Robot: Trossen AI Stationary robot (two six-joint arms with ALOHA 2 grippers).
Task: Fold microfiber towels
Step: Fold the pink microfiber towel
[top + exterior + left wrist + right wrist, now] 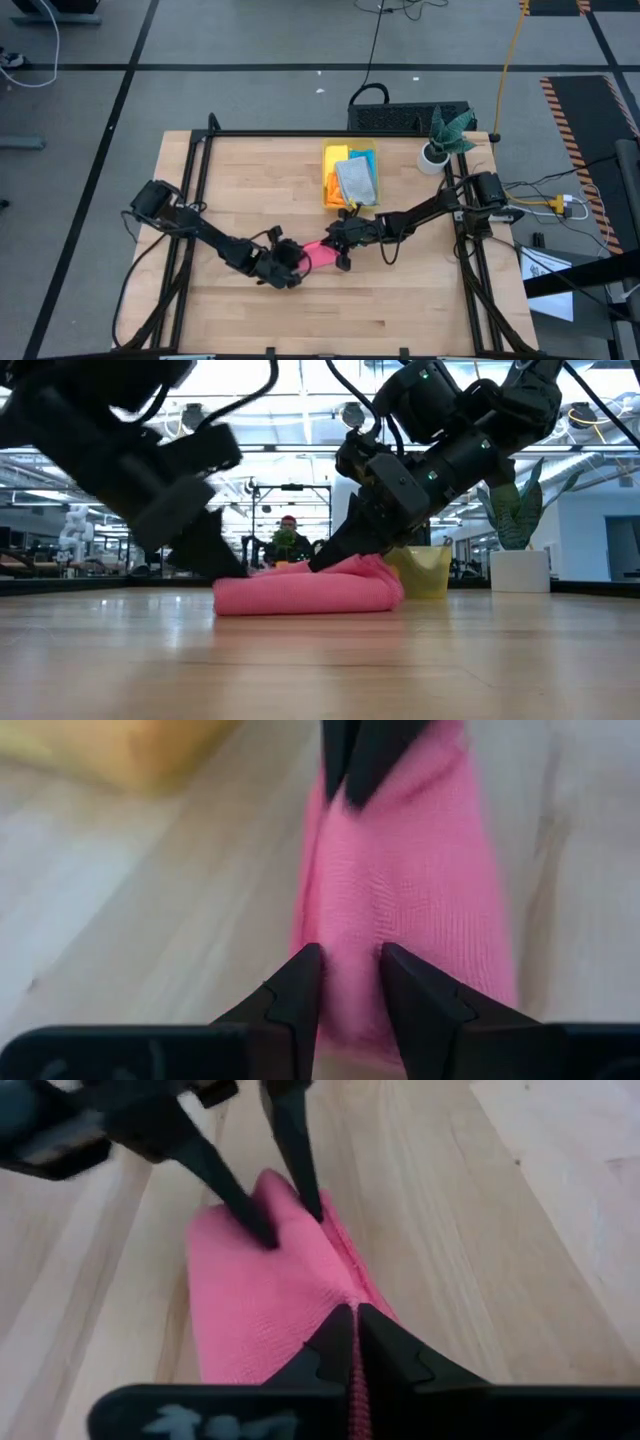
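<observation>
You've got the pink towel [320,254] lying folded on the table [250,180] mid-centre, btwn both arms. Your left gripper [296,272] is down at its near-left end, fingers [300,990] partly parted w/ a ridge of pink cloth pinched btwn them. Your right gripper [343,262] sits at the opposite end, fingers [335,1342] clenched tight on the towel's edge. Behind it, the yellow bin [333,186] holds the rest: grey towel [356,181] on top, blue towel [365,158] and yellow towel [336,154] peeking out. Plant [446,135] in white pot stands right of the bin, at the table's far-right corner
</observation>
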